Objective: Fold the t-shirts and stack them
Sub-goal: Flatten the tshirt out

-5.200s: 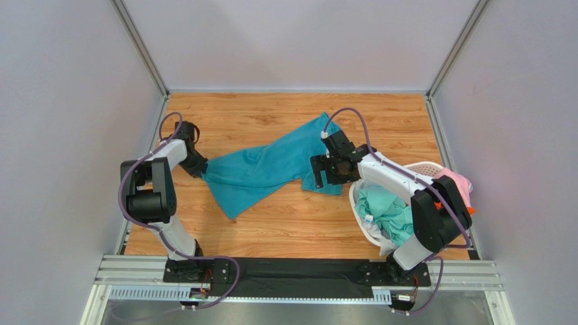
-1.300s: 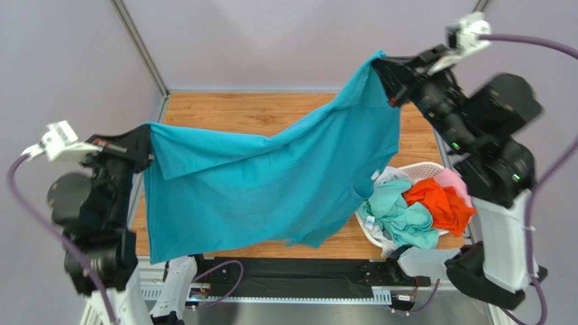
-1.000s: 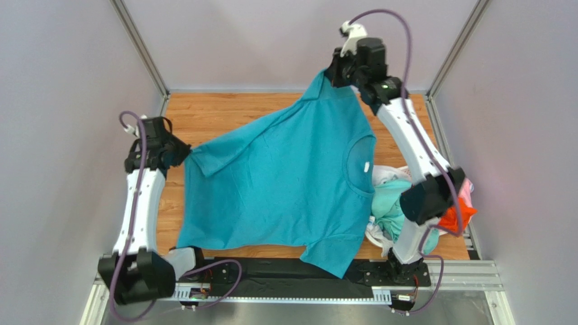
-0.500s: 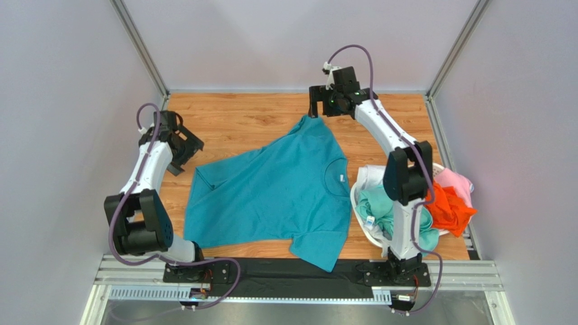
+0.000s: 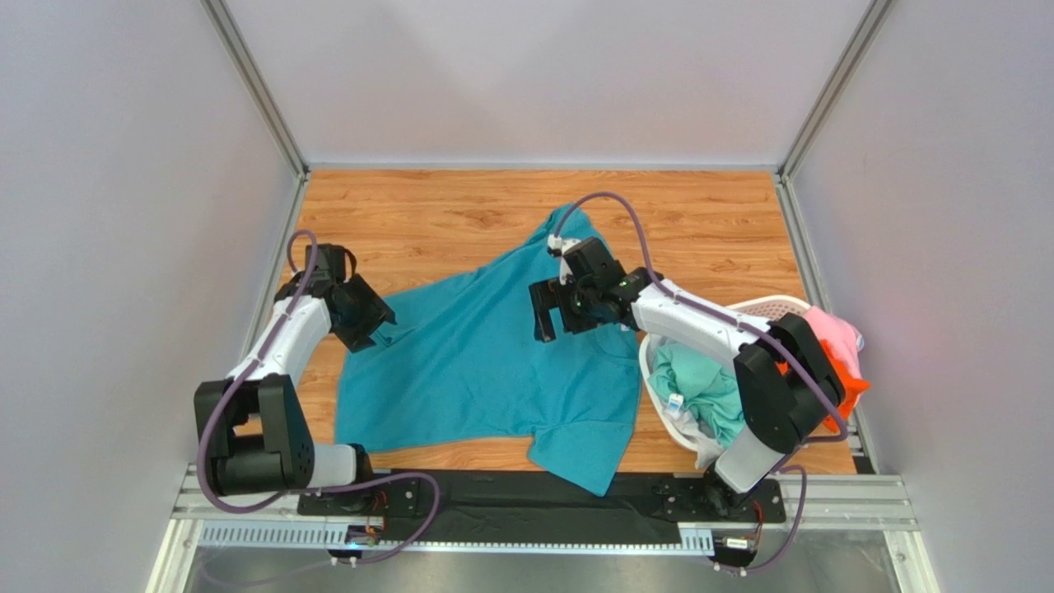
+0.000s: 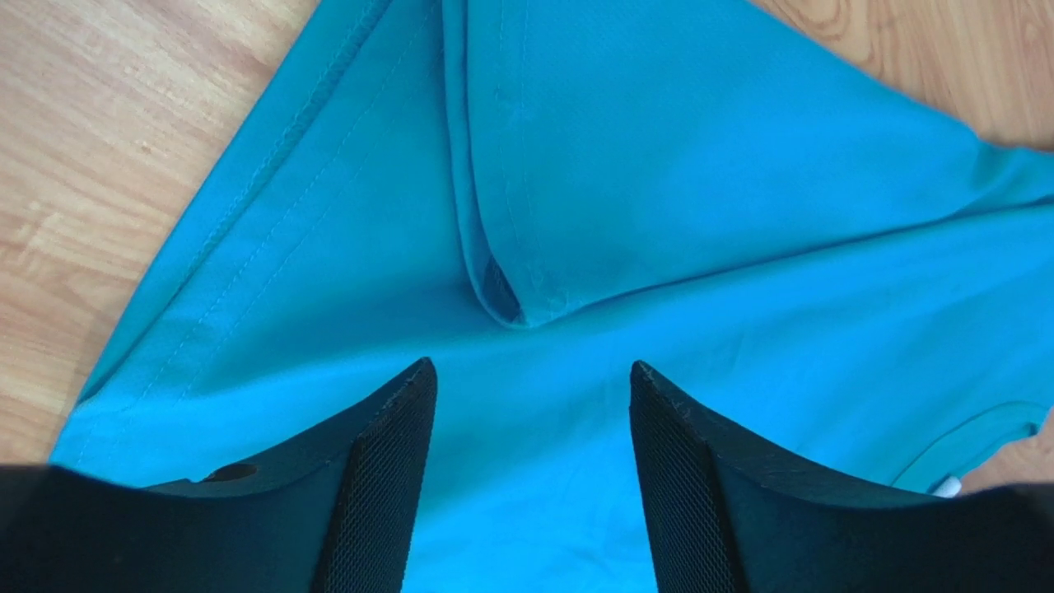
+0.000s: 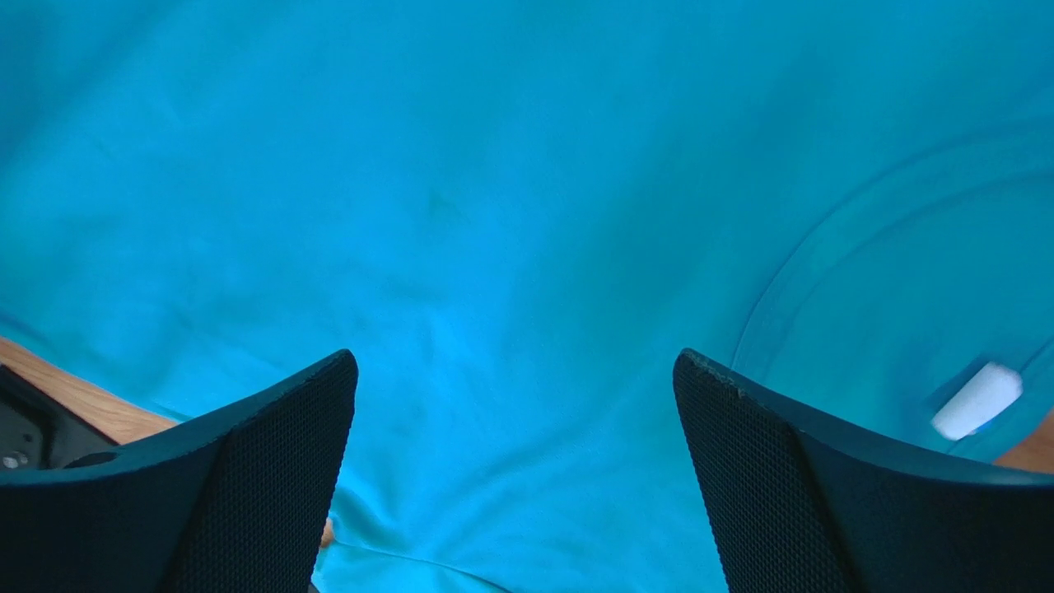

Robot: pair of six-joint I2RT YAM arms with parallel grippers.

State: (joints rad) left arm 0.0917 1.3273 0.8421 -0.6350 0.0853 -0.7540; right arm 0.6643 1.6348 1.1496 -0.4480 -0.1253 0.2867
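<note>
Swung back from the far edge, the right gripper (image 5: 553, 315) sits over the teal t-shirt (image 5: 470, 371) — fingers spread wide, left gripper (image 6: 532, 377) spread too.

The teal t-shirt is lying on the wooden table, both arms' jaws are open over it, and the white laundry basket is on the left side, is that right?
No: the white perforated plastic laundry basket is on the right side, per the top external view. The deep teal-blue t-shirt does lie on the wooden table, both arms' jaws open over it.
</note>
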